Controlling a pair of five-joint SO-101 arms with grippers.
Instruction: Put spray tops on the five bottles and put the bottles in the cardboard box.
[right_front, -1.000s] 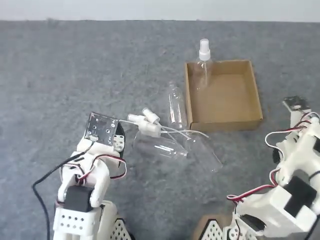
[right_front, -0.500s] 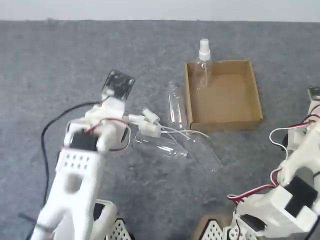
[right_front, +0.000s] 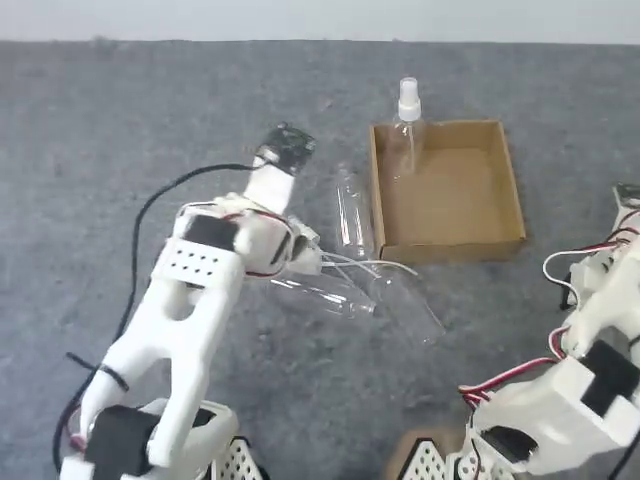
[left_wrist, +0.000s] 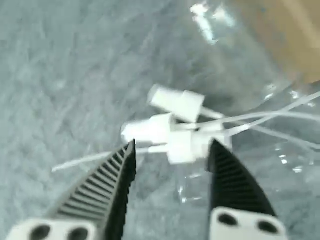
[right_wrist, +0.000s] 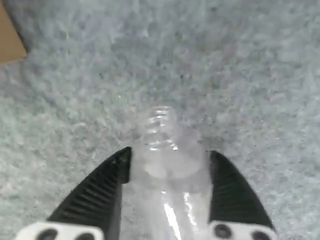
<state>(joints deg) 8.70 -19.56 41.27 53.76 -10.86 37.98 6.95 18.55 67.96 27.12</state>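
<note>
Grey carpeted table (right_front: 120, 120) is seen from above, with two white arms at its near edge. A cardboard box (right_front: 450, 245) sits open at centre right. A capped bottle (right_front: 407, 135) appears to stand inside its far left corner. An uncapped bottle (right_front: 354, 212) lies just left of the box, and two more clear bottles (right_front: 325, 293) lie on their sides nearer the arms.

The bottles are judged light, thin-walled and slippery, likely to roll or dent, so a hold at the stiffer shoulder below the threads is advised. Loose spray tops (left_wrist: 172, 132) lie in a tangle left of the lying bottles, their thin dip tubes crossing. They are judged very light, and are best taken by the hard white collar, never the flimsy tube.

The left arm (right_front: 190, 310) is stretched far and rightward, wrist pitched down. The left gripper (left_wrist: 170, 152) is held apart, its jaws straddling the tops. The right arm (right_front: 590, 380) is folded at the near right. The right gripper (right_wrist: 168, 154) is opening around the shoulder of a topless bottle (right_wrist: 162, 145), its neck pointing outward.
</note>
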